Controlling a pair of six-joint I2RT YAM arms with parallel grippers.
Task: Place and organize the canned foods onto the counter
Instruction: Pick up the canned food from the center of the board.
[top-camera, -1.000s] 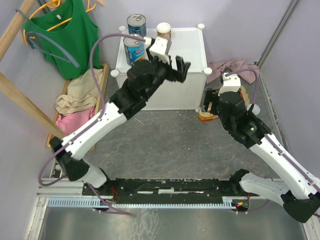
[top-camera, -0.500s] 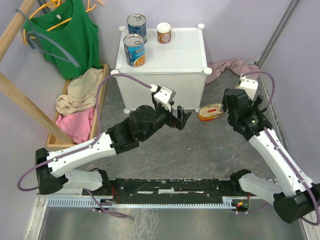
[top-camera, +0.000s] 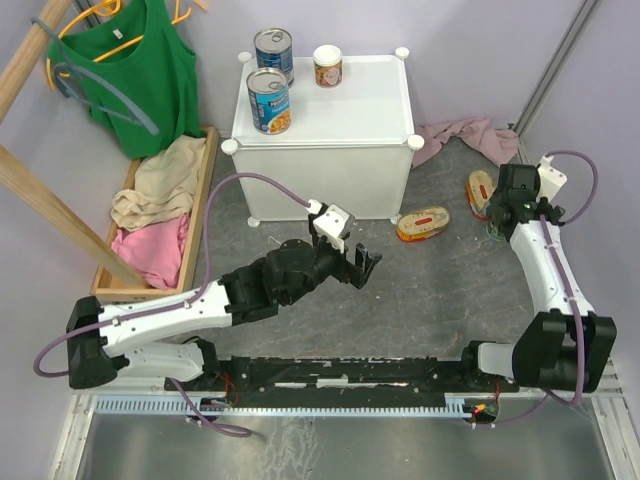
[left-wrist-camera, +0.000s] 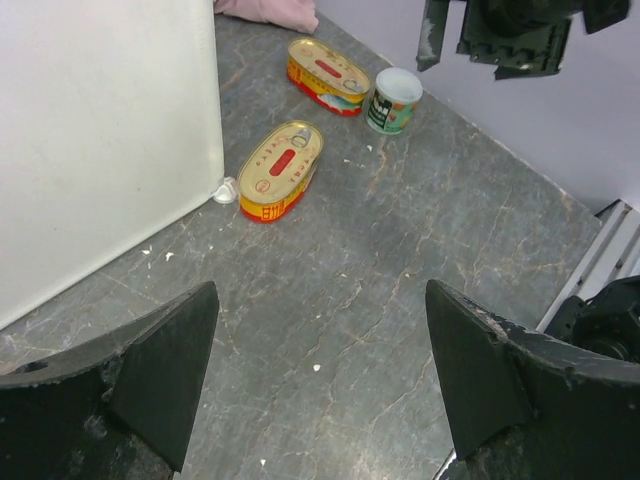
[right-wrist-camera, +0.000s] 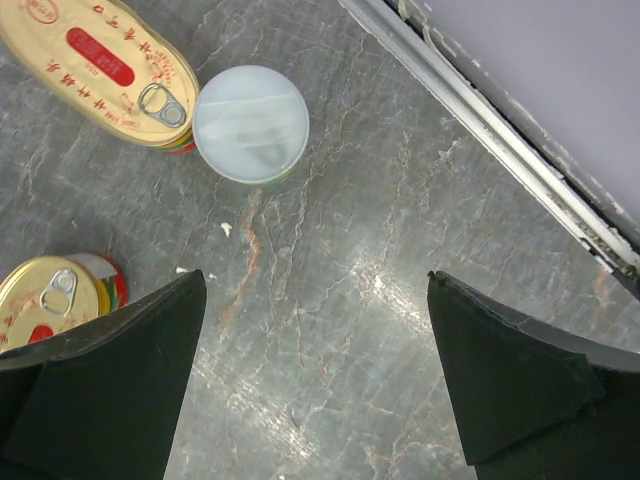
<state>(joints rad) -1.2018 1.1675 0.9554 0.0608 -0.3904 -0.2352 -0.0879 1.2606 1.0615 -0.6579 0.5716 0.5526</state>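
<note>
Both pairs of jaws stand spread wide with nothing between them. The left gripper (top-camera: 368, 268) hangs over the grey floor (top-camera: 420, 300) just in front of the counter (top-camera: 330, 180), and the right gripper (top-camera: 503, 205) hangs at the far right, near the wall. On the counter's top, two tall cans (top-camera: 268, 100) stand along the left edge, one behind the other. A small white-topped can (top-camera: 327, 66) stands at the back edge, and all three are well apart from the right edge. The other three cans are on the floor to the counter's right. The near oval tin (left-wrist-camera: 281, 170) lies just beside the counter's front corner foot. The far oval tin (left-wrist-camera: 328, 75) lies beyond it, near a pink cloth (top-camera: 465, 135). Open floor stretches between the near tin and the left fingers (left-wrist-camera: 160, 370). The top view hides the floor's small can (right-wrist-camera: 250, 123) under the right arm. The right wrist view shows that can upright, its white lid touching the far tin's pull-tab end. It also shows bare floor from there to the metal rail (right-wrist-camera: 480, 130) at the wall's foot. The left wrist view shows the right gripper above and to the right of that can. A wooden tray (top-camera: 203, 190) of clothes lies along the counter's left side.
</note>
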